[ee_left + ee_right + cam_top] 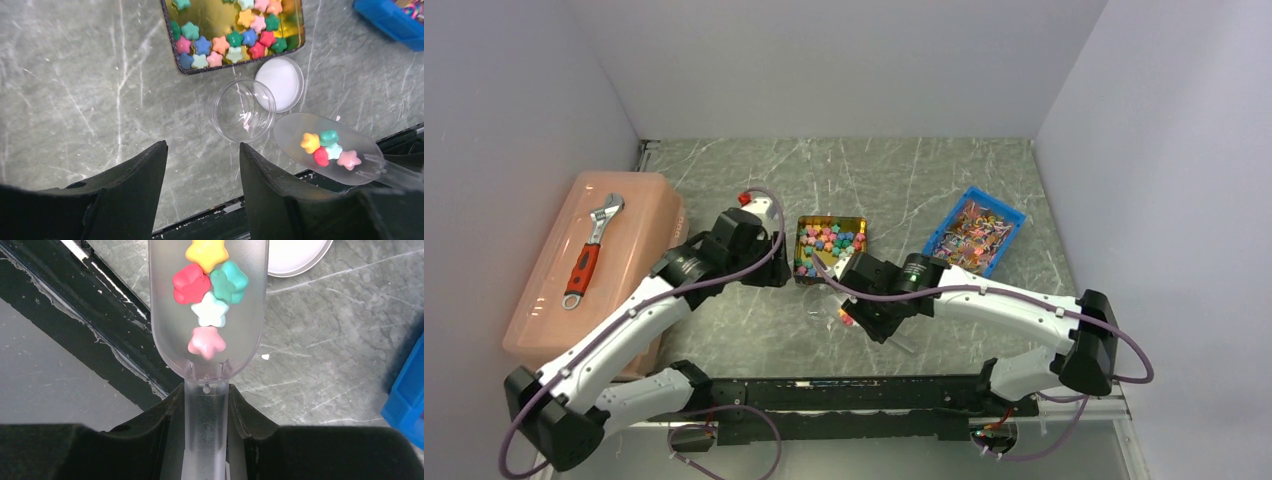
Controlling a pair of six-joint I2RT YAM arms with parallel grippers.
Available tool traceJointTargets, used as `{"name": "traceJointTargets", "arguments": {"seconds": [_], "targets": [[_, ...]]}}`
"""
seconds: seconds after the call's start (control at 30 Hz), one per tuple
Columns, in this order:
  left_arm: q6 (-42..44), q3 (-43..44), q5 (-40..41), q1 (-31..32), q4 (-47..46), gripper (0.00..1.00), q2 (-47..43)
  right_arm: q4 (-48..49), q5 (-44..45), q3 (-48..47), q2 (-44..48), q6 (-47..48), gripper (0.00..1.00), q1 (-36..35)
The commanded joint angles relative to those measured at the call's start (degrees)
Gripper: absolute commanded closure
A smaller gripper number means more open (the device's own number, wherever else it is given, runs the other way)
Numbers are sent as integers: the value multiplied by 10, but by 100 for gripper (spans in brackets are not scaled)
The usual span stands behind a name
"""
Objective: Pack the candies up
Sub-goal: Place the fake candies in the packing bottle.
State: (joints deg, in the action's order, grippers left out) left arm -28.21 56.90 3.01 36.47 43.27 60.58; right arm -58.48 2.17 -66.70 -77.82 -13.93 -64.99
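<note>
R gripper (206, 400) clamps scoop (247, 335) handle, bottom centre; candies (206, 342) aboard look light, slick, rolly, so scoop, don't pinch. L gripper (202, 147) gapes empty.

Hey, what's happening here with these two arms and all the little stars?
The right gripper grips a clear scoop carrying five star-shaped candies, close to a small empty jar whose white lid lies beside it. The left gripper hangs open over the table near the jar, holding nothing. More candies sit in the gold tin.
</note>
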Motion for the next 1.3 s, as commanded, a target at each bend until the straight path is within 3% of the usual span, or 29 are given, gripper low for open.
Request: {"name": "traceJointTargets", "arguments": {"seconds": [0.0,0.57,1.27], "targets": [[25,-7,44,2,-3,38,-56,-20,-19,-45,-16,-8,100,-4],[59,-69,60,2,-19,34,-203,-99,-19,-151,-146,-24,100,-3],[56,-86,59,2,-11,30,-263,-218,-19,-268,-247,-25,100,2]]}}
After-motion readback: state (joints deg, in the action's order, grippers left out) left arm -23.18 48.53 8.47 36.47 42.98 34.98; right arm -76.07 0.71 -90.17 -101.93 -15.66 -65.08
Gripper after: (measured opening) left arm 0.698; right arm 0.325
